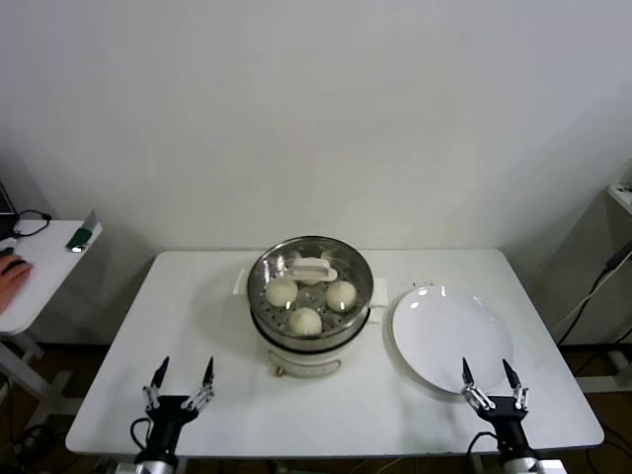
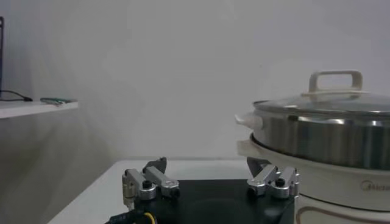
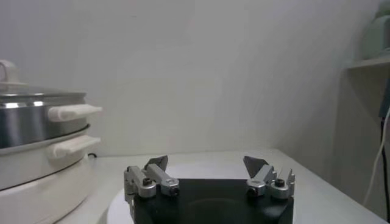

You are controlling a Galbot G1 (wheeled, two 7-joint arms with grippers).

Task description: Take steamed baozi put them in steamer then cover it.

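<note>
Mid-table (image 1: 197, 296), toward the far edge: steamer (image 1: 310, 341) with cover (image 1: 312, 269) seated, baozi (image 1: 306, 320) inside. White plate (image 1: 444, 336) just beside it, toward the right edge. Left gripper (image 1: 181, 380) and right gripper (image 1: 492, 380) at the near corners, fingers spread, empty, bare tabletop around the left one, the right one at the plate's near edge.

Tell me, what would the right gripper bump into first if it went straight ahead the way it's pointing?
Probably the white plate. The open right gripper sits at its near edge, pointing across it. If it travels above the plate, the way looks free to the wall.
</note>
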